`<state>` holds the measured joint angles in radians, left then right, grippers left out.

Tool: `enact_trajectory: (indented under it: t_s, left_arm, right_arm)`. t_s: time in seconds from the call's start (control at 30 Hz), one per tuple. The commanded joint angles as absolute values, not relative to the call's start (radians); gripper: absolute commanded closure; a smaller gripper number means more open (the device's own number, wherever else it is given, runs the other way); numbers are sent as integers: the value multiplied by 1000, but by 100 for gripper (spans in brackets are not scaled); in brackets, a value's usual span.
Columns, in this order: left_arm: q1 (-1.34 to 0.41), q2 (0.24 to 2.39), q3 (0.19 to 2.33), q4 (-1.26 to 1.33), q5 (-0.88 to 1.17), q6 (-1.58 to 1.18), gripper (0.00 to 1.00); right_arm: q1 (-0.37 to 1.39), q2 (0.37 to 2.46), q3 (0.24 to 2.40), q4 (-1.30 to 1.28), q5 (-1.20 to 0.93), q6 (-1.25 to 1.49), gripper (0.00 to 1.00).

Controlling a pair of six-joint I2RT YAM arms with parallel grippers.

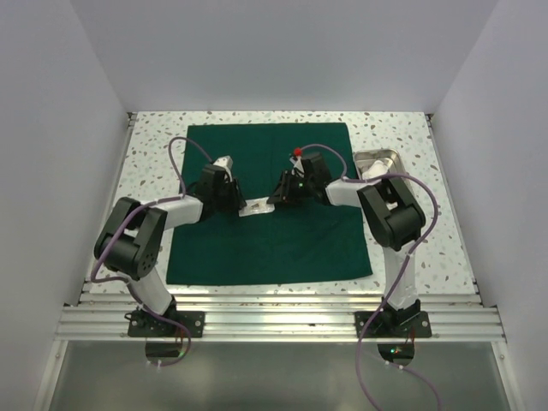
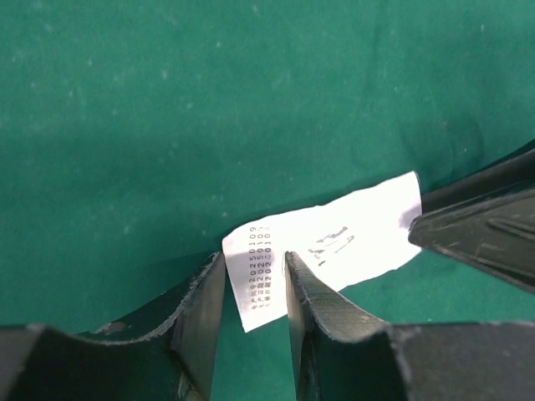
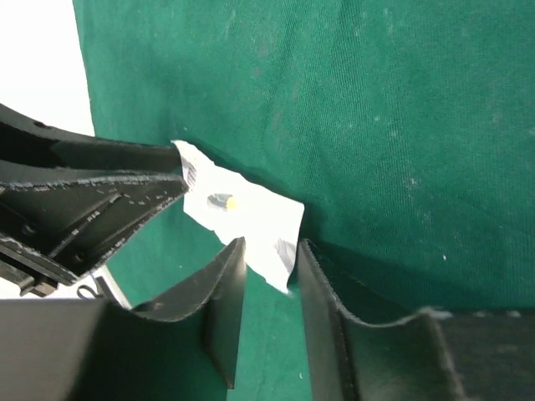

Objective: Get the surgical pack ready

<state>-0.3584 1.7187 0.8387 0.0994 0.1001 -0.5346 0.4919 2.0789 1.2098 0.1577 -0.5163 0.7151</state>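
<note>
The dark green drape lies spread flat on the speckled table. A small white gauze packet lies on its middle. My left gripper and right gripper are low over the drape and face each other across the packet. In the left wrist view the left gripper is open, with the printed end of the packet lying in the gap. In the right wrist view the right gripper is open around the packet's other corner. The packet rests flat on the drape.
A shiny steel tray stands on the table just off the drape's back right corner, beside the right arm. Purple cables loop over both arms. White walls close the table on three sides. The right gripper's finger shows in the left wrist view.
</note>
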Motion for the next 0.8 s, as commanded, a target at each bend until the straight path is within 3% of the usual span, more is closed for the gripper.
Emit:
enact_trajectory:
  t_s: [0.0, 0.1, 0.13, 0.17, 0.4, 0.77]
  left_arm:
    - [-353, 1756, 861, 120, 101, -509, 62]
    - [-353, 1756, 854, 127, 103, -508, 63]
    - [-353, 1752, 853, 127, 103, -506, 63]
    - [-353, 1750, 851, 129, 103, -505, 63]
    - [-353, 1566, 743, 198, 20, -508, 38]
    - [-353, 1428, 644, 259, -18, -523, 34]
  right_arm:
    - [506, 2092, 1207, 199, -538, 736, 68]
    - [505, 2083, 1195, 212, -534, 739, 85]
    - [506, 2077, 1195, 209, -534, 741, 97]
    - [506, 2071, 1193, 210, -532, 741, 100]
    - [440, 1892, 1111, 196, -468, 741, 100]
    - [3, 1569, 1026, 3, -462, 675, 100]
